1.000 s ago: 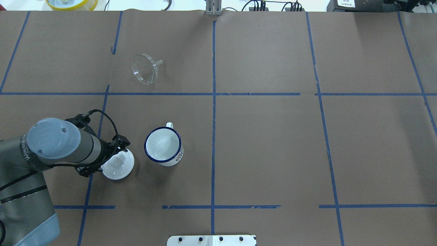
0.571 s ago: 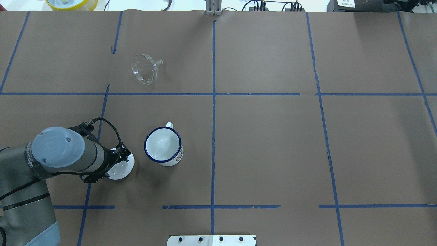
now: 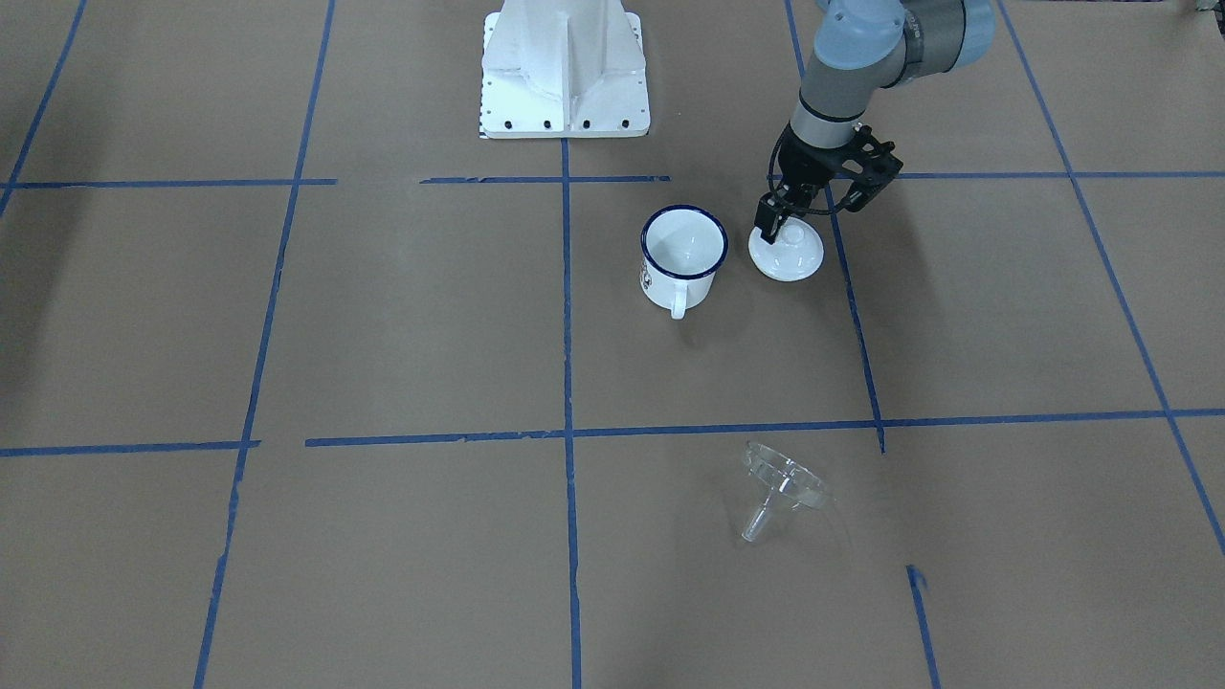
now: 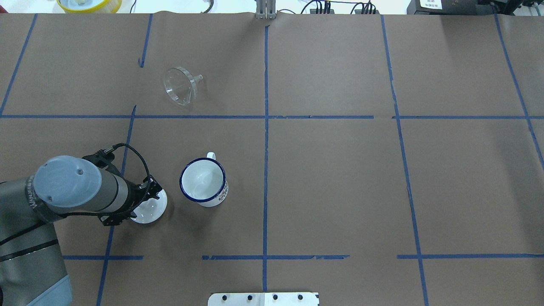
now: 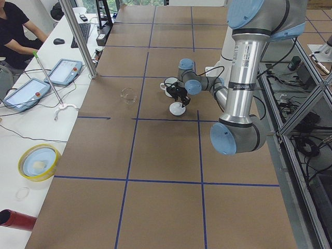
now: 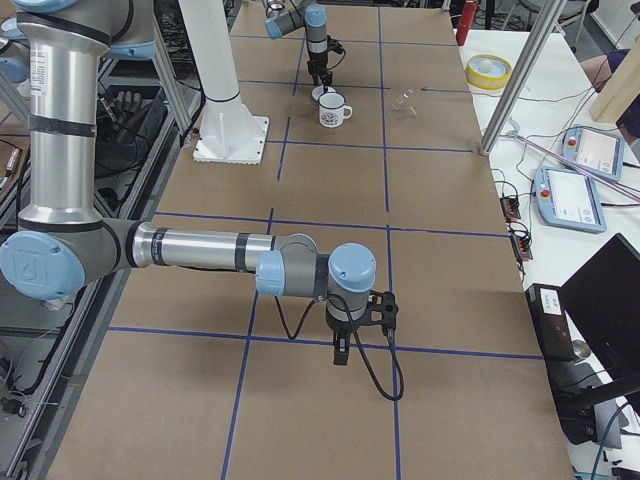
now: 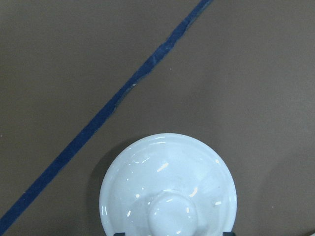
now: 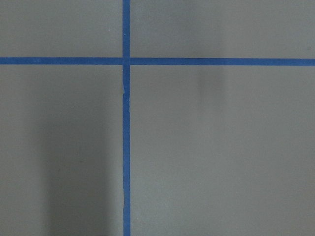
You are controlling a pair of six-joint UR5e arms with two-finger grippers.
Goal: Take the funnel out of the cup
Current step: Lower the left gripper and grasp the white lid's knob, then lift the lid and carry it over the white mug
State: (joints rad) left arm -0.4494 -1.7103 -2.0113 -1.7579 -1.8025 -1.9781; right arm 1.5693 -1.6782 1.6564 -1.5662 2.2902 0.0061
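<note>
The clear funnel (image 4: 180, 85) lies on its side on the brown table, far from the cup, spout pointing right; it also shows in the front view (image 3: 780, 488). The white cup (image 4: 203, 182) with the dark blue rim stands upright and empty (image 3: 681, 251). My left gripper (image 3: 777, 228) hangs over a white knobbed lid (image 4: 149, 208) just left of the cup. In the left wrist view the lid's knob (image 7: 172, 214) sits between the jaws, which look open. My right gripper (image 6: 340, 350) hovers over bare table far away; it is open.
The robot's white base (image 3: 565, 67) stands at the near table edge. A yellow bowl (image 4: 89, 4) sits beyond the far edge. Blue tape lines grid the table. A side bench with tablets (image 5: 62, 72) and a seated operator lies past the far edge.
My left arm has shifted toward the lid, and the gripper now covers more of it. The funnel, cup and lid have not moved.
</note>
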